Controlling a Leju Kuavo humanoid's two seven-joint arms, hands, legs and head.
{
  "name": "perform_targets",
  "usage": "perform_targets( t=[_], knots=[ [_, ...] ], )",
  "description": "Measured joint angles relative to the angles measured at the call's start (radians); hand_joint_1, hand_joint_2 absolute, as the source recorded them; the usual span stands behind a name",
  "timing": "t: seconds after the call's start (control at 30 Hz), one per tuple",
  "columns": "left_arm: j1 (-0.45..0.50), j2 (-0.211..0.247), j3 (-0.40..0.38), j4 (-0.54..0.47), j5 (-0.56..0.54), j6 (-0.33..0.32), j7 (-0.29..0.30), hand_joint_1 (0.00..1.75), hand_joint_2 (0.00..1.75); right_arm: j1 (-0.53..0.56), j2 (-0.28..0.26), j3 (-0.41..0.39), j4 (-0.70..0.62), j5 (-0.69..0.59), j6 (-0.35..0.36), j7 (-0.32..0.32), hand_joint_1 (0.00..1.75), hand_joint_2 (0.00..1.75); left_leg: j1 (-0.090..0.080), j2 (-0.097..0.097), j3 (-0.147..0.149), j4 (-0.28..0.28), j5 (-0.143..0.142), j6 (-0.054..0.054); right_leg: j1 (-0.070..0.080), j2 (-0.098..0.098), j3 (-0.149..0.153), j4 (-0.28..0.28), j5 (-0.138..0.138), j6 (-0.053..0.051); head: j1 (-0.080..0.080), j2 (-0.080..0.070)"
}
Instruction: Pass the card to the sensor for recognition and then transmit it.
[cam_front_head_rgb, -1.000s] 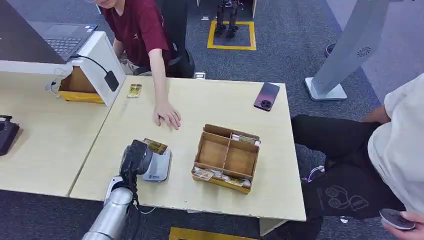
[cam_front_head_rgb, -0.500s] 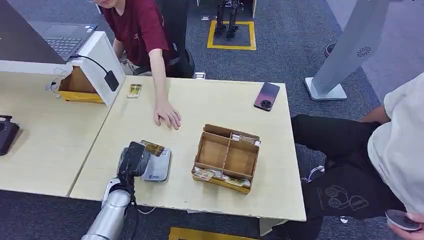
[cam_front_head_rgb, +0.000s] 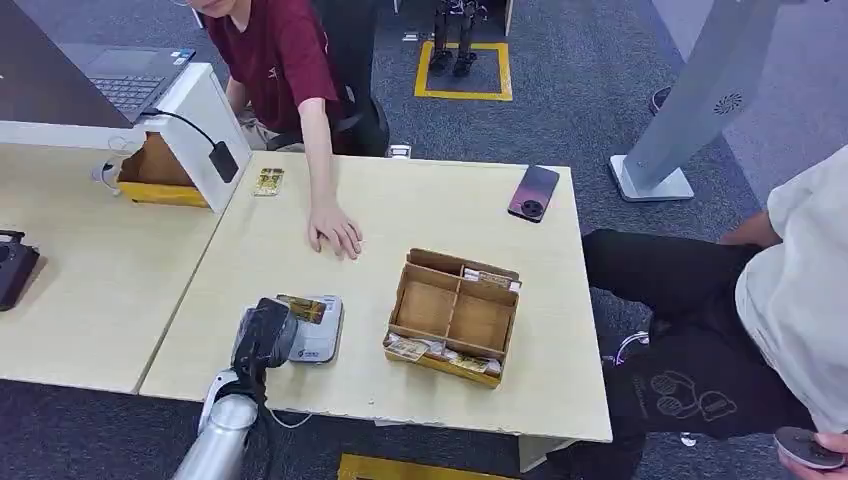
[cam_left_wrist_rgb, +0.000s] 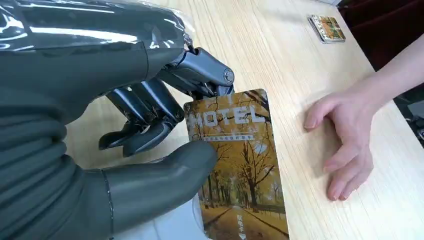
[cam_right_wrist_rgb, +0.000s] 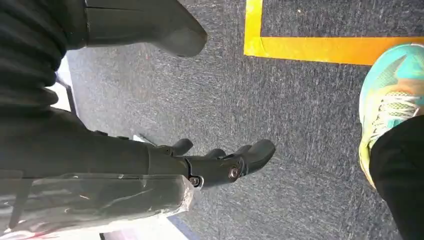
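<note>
My left hand (cam_front_head_rgb: 266, 334) pinches a gold hotel card (cam_front_head_rgb: 304, 308) between thumb and fingers, holding it flat just over the white sensor (cam_front_head_rgb: 320, 338) near the table's front left. In the left wrist view the card (cam_left_wrist_rgb: 235, 160) shows autumn trees and the word HOTEL, the thumb (cam_left_wrist_rgb: 160, 185) lying on its near edge. My right hand (cam_right_wrist_rgb: 220, 162) hangs over grey carpet, its fingers apart and holding nothing.
A person's hand (cam_front_head_rgb: 335, 231) rests flat on the table (cam_front_head_rgb: 420, 205) beyond the sensor. A wooden divided box (cam_front_head_rgb: 455, 315) with cards stands to the right. Another card (cam_front_head_rgb: 268, 181) and a phone (cam_front_head_rgb: 533, 192) lie farther back. A second person sits at the right (cam_front_head_rgb: 800, 290).
My left hand has drawn back toward the table's front edge and lowered the card, which now lies flatter over the sensor.
</note>
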Motion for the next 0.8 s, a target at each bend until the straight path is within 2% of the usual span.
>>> perform_targets(
  t=[0.67,0.8],
  knots=[
    [0.007,0.0,0.024,-0.001,-0.028,0.01,0.01,1.75,1.75,0.0,0.008,-0.007,-0.003,0.01,-0.004,0.002,0.0,1.75,0.0,0.0,0.0,0.0,0.0,0.0,0.0,0.0,0.0,0.0,0.0,0.0,0.0,0.0],
    [0.006,0.0,0.024,-0.001,-0.064,0.019,0.013,1.75,1.75,0.0,0.008,-0.013,-0.003,0.017,-0.003,0.0,0.0,1.75,0.0,0.0,0.0,0.0,0.0,0.0,0.0,0.0,0.0,0.0,0.0,0.0,0.0,0.0]
  ],
)
